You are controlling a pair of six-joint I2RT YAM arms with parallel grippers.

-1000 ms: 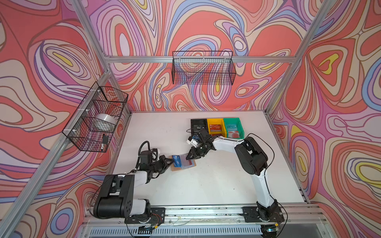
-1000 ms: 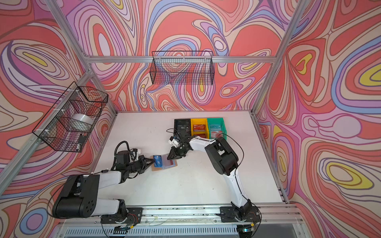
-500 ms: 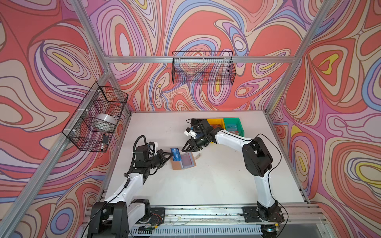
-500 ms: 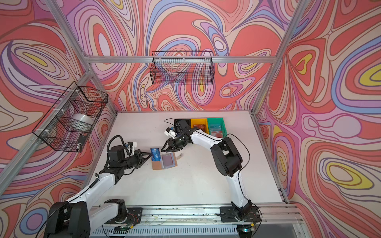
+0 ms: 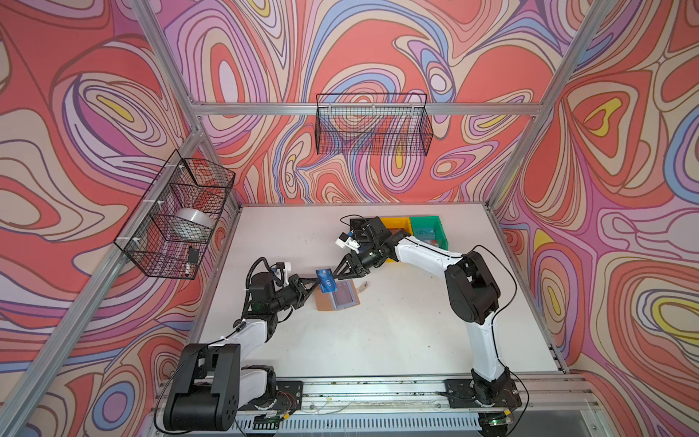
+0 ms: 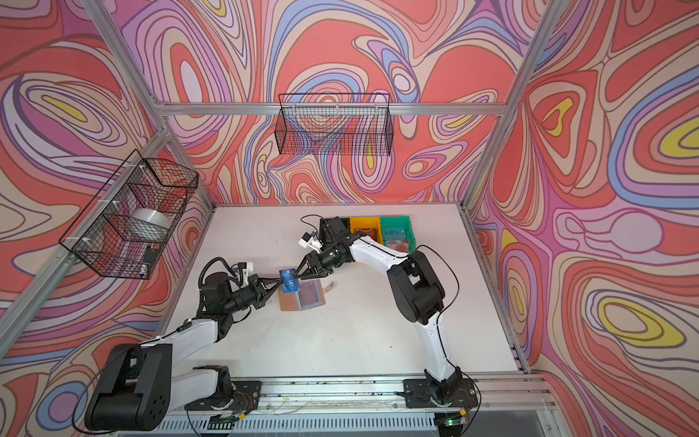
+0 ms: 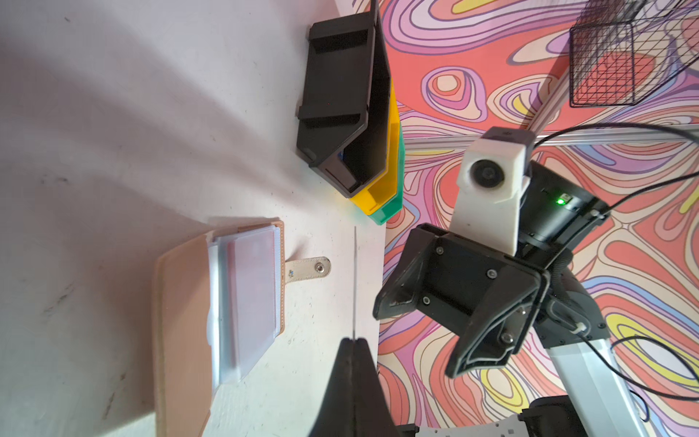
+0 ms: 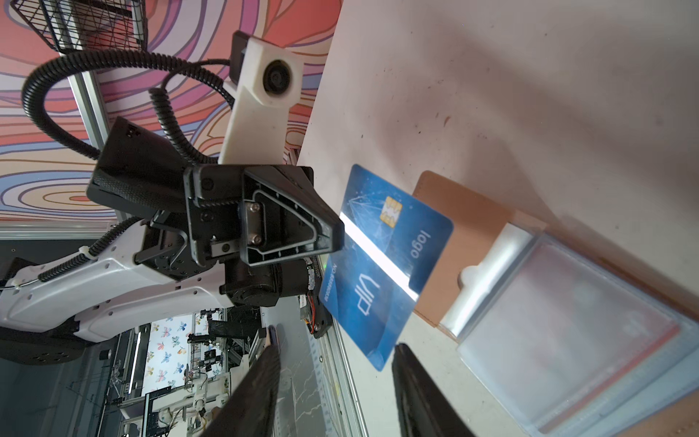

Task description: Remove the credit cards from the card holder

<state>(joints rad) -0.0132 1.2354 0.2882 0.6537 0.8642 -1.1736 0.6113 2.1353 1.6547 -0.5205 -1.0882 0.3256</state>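
The left pincer (image 5: pixel 316 281) is clamped on the left edge of the blue card (image 5: pixel 326 280), holding it aloft over the left cover of the card holder (image 5: pixel 323 303). That looks like a lift made to keep it clear for a hand-off. The right pincer (image 5: pixel 336 273) sits just right of the card, jaws roughly half spread and gripping nothing, with the card's corner pointing into the gap. The holder lies open and flat mid-table (image 5: pixel 378 340), clear sleeves (image 5: pixel 345 296) facing up. A reddish card (image 8: pixel 590 333) shows through them, not yet pulled. The bins (image 5: pixel 423 223) wait at the back of the table.
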